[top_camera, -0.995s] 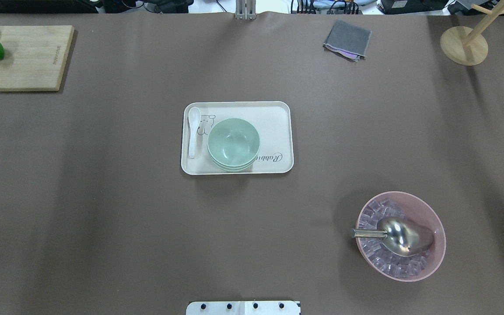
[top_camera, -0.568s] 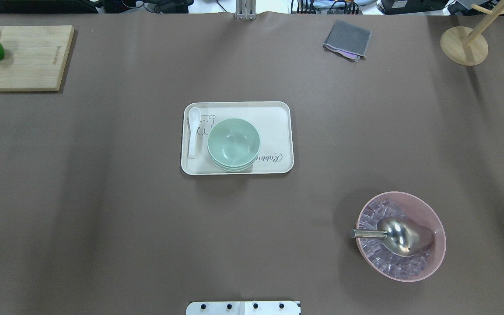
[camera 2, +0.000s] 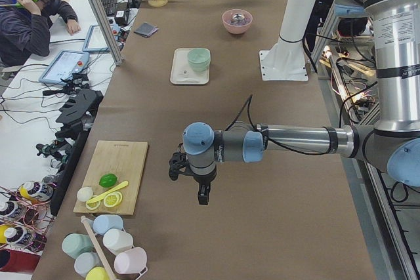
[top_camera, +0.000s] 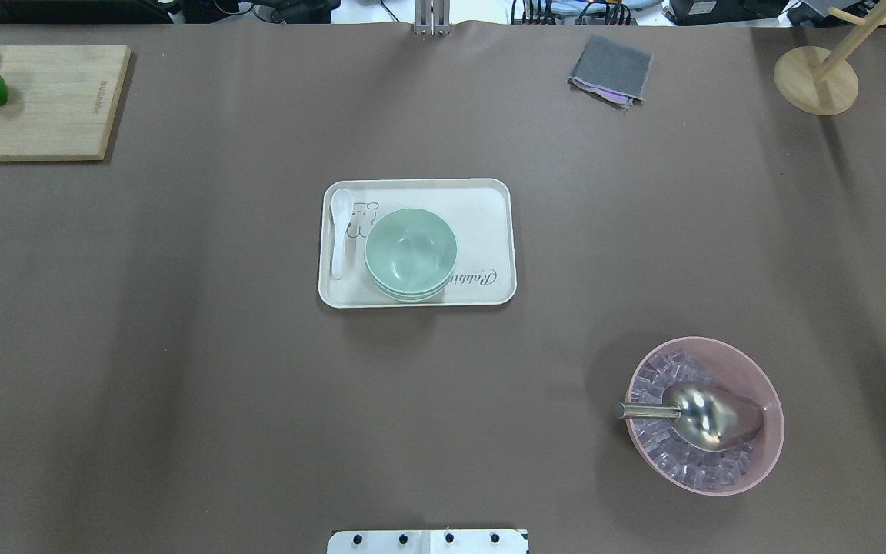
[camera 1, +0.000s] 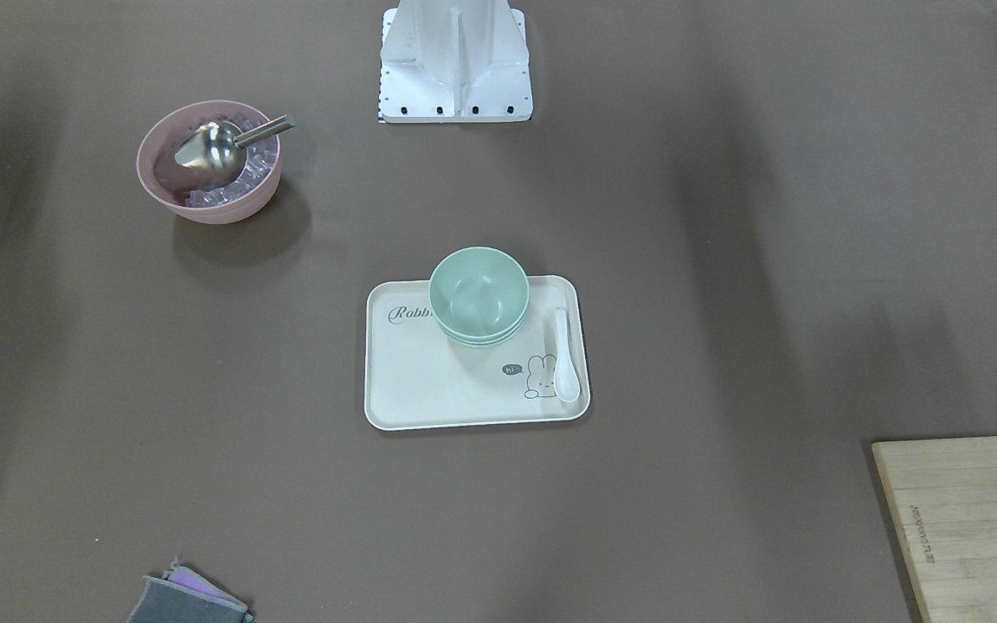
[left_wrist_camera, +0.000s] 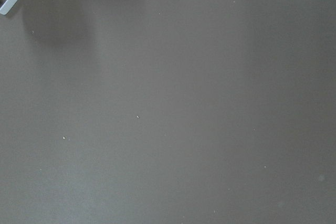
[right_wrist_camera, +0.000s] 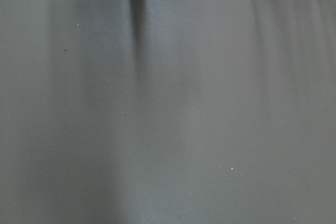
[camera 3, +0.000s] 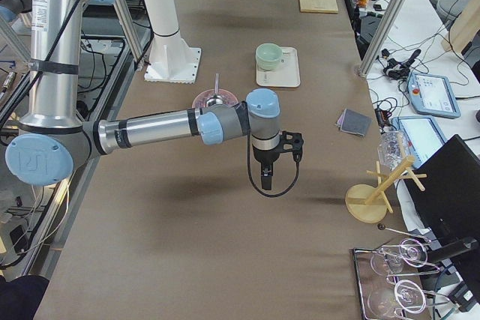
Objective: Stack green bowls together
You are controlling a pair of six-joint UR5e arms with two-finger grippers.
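Three pale mint-green bowls point(top_camera: 411, 250) sit nested in one stack on a cream tray point(top_camera: 483, 219) at the table's middle, also in the front-facing view point(camera 1: 479, 294) and small in both side views point(camera 2: 199, 59) point(camera 3: 268, 55). My left gripper point(camera 2: 202, 196) shows only in the exterior left view, hanging over bare table near the cutting board, far from the bowls. My right gripper point(camera 3: 265, 183) shows only in the exterior right view, over bare table. I cannot tell whether either is open or shut. Both wrist views show mostly brown table.
A white spoon point(top_camera: 341, 231) lies on the tray beside the stack. A pink bowl with ice and a metal scoop point(top_camera: 704, 415) stands at the near right. A cutting board with fruit point(top_camera: 43, 100), a grey cloth point(top_camera: 611, 69) and a wooden stand point(top_camera: 816, 77) are at the far edge.
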